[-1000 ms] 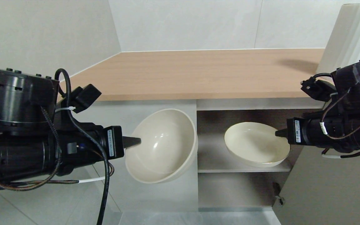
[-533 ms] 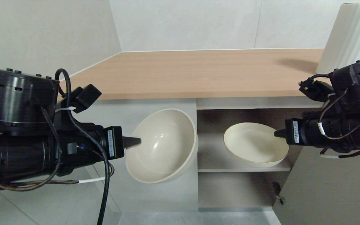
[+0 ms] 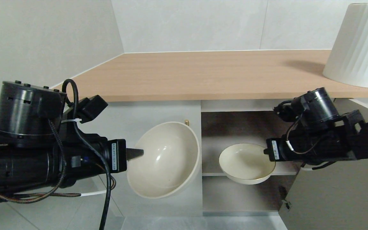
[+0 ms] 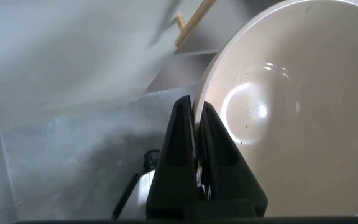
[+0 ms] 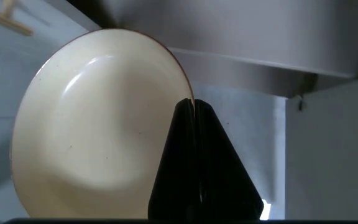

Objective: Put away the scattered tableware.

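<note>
Left pincer (image 3: 138, 153), left of centre: clenched on the rim of 1 large cream bowl (image 3: 166, 159). The bowl is tilted, its opening toward the camera, in front of the closed cabinet door (image 3: 123, 118).

Right pincer (image 3: 266, 150), right of centre: clamped on the rim of 1 shallower bowl (image 3: 244, 163) at the front edge of the open cabinet's shelf (image 3: 211, 156). The bowl possibly touches the shelf; cannot confirm.

White ribbed vessel (image 3: 358, 44) stands on the counter (image 3: 203, 75), upper right.

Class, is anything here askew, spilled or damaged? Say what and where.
Nothing spilled or broken. The big bowl, pinched by its rim in the left tool, hangs steeply tipped on its side; the small bowl in the right tool tilts less.
</note>
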`<state>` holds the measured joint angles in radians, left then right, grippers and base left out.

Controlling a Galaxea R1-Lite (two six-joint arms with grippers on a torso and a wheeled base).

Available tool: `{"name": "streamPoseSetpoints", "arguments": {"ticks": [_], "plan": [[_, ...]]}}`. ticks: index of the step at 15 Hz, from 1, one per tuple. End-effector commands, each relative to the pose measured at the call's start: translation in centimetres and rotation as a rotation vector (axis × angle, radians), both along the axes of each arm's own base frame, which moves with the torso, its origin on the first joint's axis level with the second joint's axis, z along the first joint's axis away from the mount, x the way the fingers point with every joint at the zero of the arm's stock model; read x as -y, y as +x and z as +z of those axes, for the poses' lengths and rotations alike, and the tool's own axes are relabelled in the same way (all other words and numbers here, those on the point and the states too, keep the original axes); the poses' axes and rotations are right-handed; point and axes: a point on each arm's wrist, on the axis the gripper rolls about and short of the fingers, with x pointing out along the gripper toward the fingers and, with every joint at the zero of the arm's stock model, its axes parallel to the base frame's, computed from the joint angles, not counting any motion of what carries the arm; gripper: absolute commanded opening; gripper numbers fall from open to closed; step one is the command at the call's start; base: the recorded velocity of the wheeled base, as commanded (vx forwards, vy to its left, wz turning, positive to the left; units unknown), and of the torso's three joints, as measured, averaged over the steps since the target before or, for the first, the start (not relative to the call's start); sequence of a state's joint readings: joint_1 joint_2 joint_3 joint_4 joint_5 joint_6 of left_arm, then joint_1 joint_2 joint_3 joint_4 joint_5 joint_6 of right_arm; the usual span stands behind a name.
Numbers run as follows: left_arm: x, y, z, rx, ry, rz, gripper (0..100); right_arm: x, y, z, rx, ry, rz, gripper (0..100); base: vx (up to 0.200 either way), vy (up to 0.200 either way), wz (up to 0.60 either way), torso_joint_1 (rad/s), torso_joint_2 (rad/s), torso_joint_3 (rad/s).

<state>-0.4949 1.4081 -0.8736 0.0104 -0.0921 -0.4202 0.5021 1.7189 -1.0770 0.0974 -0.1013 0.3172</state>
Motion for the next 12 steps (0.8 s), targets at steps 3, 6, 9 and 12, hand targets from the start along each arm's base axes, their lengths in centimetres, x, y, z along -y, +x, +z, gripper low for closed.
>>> {"name": "streamPoseSetpoints", "arguments": {"ticks": [3, 6, 9, 12], "plan": [[0.0, 0.0, -0.1, -0.004, 0.001, -0.002, 0, -2.3, 4.1, -8.7, -0.087, -0.052, -0.002, 0, 0.000, 0.000, 0.00, 0.000, 0.00, 0.000], [0.1, 0.0, -0.4, -0.012, 0.017, -0.010, 0, -2.4, 7.0, -12.6, -0.056, -0.022, -0.062, 0, 0.000, 0.000, 0.00, 0.000, 0.00, 0.000], [0.5, 0.3, -1.6, -0.056, 0.074, -0.038, 0, -1.7, 9.6, -15.7, 0.050, 0.007, -0.161, 0, 0.000, 0.000, 0.00, 0.000, 0.00, 0.000], [0.7, 0.3, -1.7, -0.063, 0.078, -0.044, 0, -1.2, 11.3, -17.1, 0.088, -0.012, -0.228, 0, 0.000, 0.000, 0.00, 0.000, 0.00, 0.000]]}}
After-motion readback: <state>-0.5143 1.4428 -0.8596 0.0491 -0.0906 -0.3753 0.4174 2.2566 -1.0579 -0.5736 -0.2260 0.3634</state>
